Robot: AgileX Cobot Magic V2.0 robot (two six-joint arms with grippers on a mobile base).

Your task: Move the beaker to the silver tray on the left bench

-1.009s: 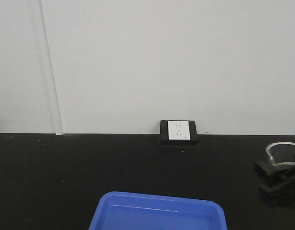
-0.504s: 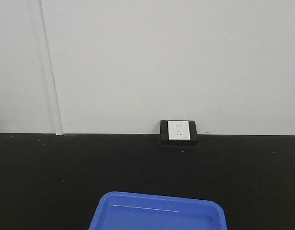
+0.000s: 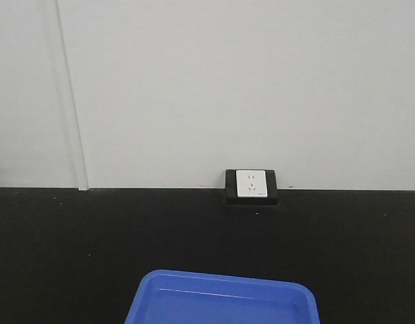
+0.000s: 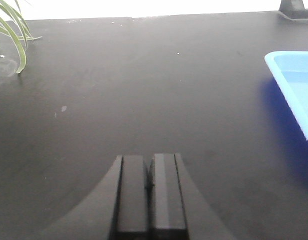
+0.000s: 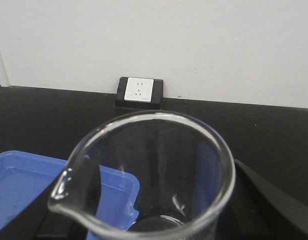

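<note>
A: A second ago we saw the small clear glass beaker [image 5: 149, 172] and right gripper [image 5: 151, 212] at the front view's right edge. Now only the blue plastic tray [image 3: 220, 298], white socket plate [image 3: 251, 183] and black surface [image 3: 92, 236] show there.

B: Our right wrist view has the beaker close up, its base cut off, the jaws clasping its sides above the tray's edge. The left gripper [image 4: 149, 170] has its jaws pressed together, empty.

A blue tray [image 3: 224, 300] lies at the near edge of a black worktop [image 3: 92, 250]. Behind it, a white socket plate [image 3: 251, 183] in a black housing stands against the white wall [image 3: 227, 88]. Thin green leaves [image 4: 13, 35], probably a plant, hang over the worktop's far corner.
</note>
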